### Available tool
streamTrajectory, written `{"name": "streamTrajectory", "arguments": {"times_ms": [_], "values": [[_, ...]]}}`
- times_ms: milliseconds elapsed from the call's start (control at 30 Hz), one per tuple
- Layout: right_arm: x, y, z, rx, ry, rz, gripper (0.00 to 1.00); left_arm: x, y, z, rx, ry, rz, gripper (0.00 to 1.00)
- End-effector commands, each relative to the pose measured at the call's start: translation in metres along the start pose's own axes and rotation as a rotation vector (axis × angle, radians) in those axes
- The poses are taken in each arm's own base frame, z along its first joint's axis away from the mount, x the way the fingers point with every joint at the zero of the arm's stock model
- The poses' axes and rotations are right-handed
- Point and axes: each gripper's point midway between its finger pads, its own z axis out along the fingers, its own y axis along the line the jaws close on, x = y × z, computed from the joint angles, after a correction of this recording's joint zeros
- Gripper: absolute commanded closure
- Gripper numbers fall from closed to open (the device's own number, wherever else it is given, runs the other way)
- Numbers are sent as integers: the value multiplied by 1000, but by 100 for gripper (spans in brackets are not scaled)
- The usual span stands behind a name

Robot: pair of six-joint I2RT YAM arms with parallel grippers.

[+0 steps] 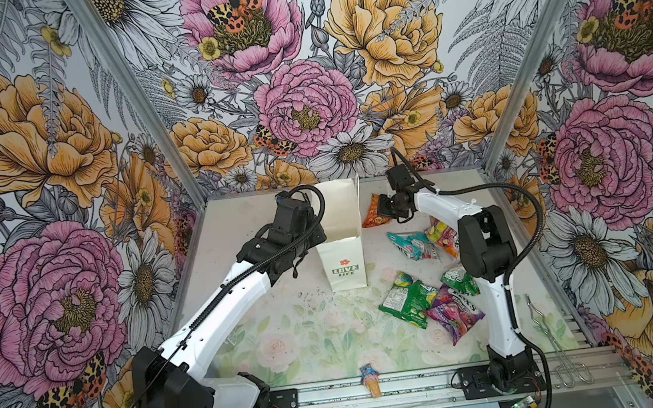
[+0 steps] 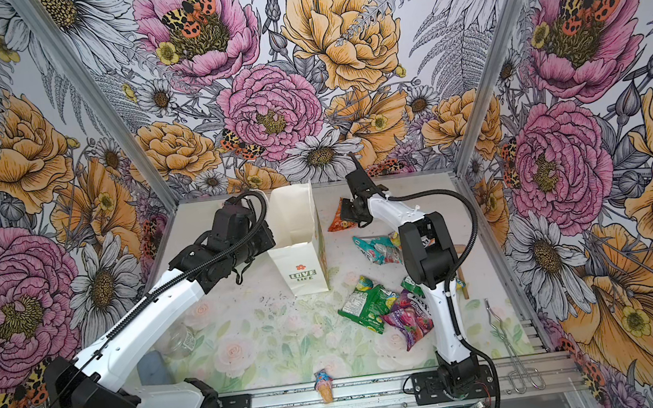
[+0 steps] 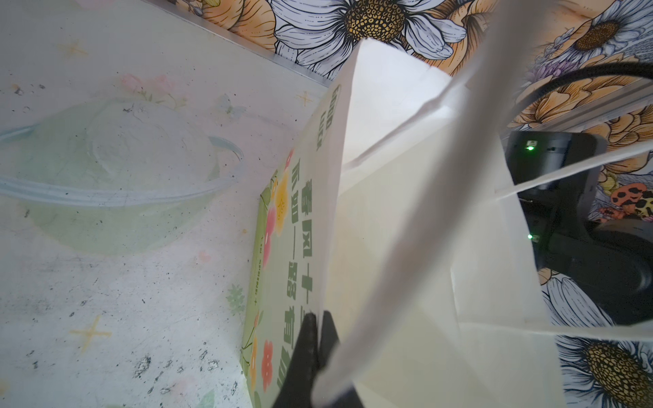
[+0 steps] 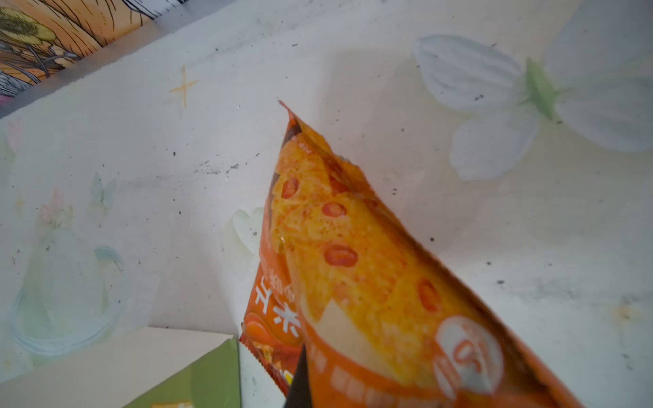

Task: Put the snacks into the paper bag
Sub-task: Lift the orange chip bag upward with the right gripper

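Gripping the orange packet (image 1: 370, 213), the right gripper (image 1: 384, 208) has its jaws closed on one end of it. This is at the far side of the table (image 1: 290, 343), just right of the paper bag (image 1: 343, 253). In the right wrist view the packet (image 4: 353, 254) sticks out from the jaws over the table, and I cannot tell whether it is fully clear of the surface.

The left gripper (image 3: 317, 317) is pinched shut on the left wall of the bag near its rim, which appears to hold the mouth open. The bag stands upright, far and centre, with its cord handle (image 3: 406, 212) hanging loose across the left wrist view.

No packet shows inside the bag in either top view, though its floor is not plainly seen. So I judge the task barely begun, with the first snack in hand and not yet over the opening.

The other five snacks lie right of the bag:
- The teal one (image 1: 413, 245) and the pink-yellow one (image 1: 441, 236) are close together.
- Nearer are two green ones (image 1: 404, 294) (image 1: 459, 280) and a purple one (image 1: 454, 316), overlapping in a loose heap.

A small ice-cream-cone trinket (image 1: 371, 380) lies at the near edge and is not one of the snacks.
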Motion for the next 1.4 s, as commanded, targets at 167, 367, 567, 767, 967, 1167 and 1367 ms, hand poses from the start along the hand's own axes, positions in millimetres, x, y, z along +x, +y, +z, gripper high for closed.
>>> {"name": "streamTrajectory", "arguments": {"times_ms": [167, 367, 567, 767, 967, 1167, 1367], "values": [[-57, 42, -126, -126, -239, -59, 100, -3, -3, 1, -3, -18, -23, 100], [-70, 69, -210, -204, -378, -92, 100, -4, -4, 3, -5, -17, -38, 100], [-61, 106, -305, -263, -546, -175, 100, -5, -8, 5, -1, -17, -41, 100], [-43, 143, -370, -328, -662, -286, 100, -3, -14, 10, 5, -3, -34, 100], [-21, 183, -389, -403, -676, -384, 100, -1, -19, 15, 7, 6, -29, 100], [-8, 209, -373, -427, -638, -431, 100, -2, -22, 15, 12, 7, -27, 100], [-2, 219, -348, -395, -602, -452, 100, 0, -24, 15, 16, 10, -26, 100]]}}
